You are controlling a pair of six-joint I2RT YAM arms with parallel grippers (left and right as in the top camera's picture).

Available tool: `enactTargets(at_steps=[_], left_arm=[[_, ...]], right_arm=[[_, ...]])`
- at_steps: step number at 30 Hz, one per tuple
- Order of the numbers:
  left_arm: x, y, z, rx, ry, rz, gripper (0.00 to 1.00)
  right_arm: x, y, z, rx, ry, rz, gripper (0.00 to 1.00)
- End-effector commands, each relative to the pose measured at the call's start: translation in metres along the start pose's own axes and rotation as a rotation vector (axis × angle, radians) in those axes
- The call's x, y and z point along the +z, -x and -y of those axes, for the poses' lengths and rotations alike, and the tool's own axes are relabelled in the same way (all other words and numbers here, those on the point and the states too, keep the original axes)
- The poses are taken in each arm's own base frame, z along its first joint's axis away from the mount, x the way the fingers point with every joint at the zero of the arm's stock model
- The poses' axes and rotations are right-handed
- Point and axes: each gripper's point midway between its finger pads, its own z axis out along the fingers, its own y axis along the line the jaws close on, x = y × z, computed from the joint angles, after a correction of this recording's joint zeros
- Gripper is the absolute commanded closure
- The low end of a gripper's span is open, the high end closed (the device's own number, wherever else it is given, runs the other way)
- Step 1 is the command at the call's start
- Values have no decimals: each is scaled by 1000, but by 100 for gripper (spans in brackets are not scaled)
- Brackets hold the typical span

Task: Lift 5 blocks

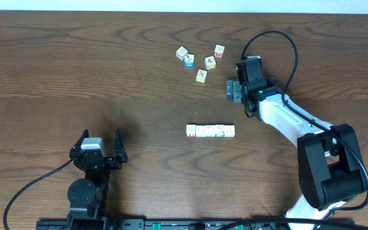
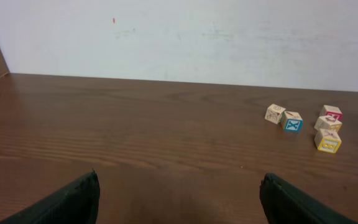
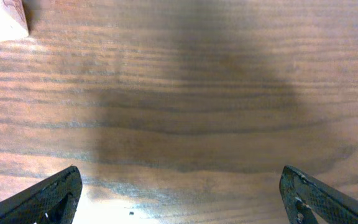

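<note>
A: So where are the blocks [image 1: 210,131]?
B: Five in the middle of the bench [image 1: 56,76], touching in one row, likely so the ends can be squeezed together; the rest loose farther back.
A: Anything held?
B: No. Left claw [image 1: 100,140] and right claw [image 1: 232,91] both spread wide, empty, clear of it.

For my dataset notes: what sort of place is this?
Likely a robotics lab workbench: a white robot arm and a black robot arm at a wooden table, a row of small wooden blocks, a plain white wall behind.
</note>
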Motion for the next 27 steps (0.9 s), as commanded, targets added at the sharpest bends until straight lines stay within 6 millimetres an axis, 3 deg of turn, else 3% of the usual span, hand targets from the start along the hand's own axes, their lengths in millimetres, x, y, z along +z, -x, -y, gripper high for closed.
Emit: enactTargets(at_steps=[1, 6, 10, 15, 18, 21, 27], left_arm=[[0, -16, -3, -1, 14, -57, 17], [0, -16, -3, -1, 14, -57, 17], [0, -16, -3, -1, 14, -57, 17], [0, -16, -3, -1, 14, -57, 17], [0, -16, -3, -1, 14, -57, 17], [0, -16, -3, -1, 14, -57, 17], [0, -16, -3, -1, 14, -57, 17]], right_arm=[[-12, 6, -1, -9, 11, 11, 1], [-59, 24, 10, 9, 23, 67, 1], [-115, 46, 22, 50, 55, 200, 1], [-188, 59, 38, 100, 105, 380, 1], [-231, 59, 59, 146, 103, 512, 1], [-258, 52, 84, 158, 61, 607, 1], [-290, 15, 104, 197, 145, 759, 1]])
